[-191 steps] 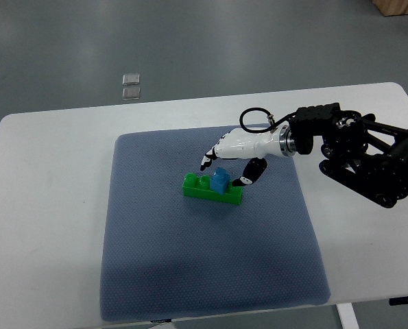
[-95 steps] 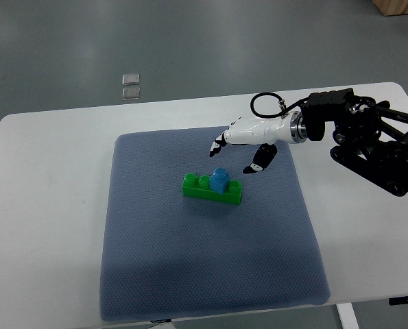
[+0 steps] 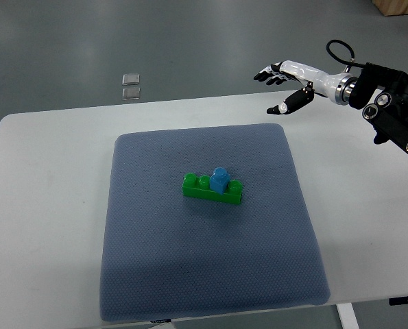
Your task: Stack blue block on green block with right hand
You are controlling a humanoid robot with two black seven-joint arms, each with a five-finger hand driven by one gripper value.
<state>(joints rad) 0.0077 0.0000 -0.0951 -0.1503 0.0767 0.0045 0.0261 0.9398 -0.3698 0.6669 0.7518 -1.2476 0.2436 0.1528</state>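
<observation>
White table point(image 3: 46, 205), blue-grey mat point(image 3: 210, 274) on it, grey floor behind: stack looks done.
Top view: blue block point(image 3: 220, 179) sits on green block point(image 3: 212, 189) mid-mat, between the studs, slightly right of centre; green's long axis runs left-right, tilted a bit down to the right. Right hand point(image 3: 286, 81) is up over the table's far right edge, fingers spread, holding nothing, well apart from the blocks, which lie down-left of it. Left arm not visible. My read: nothing left but parking the arm.
</observation>
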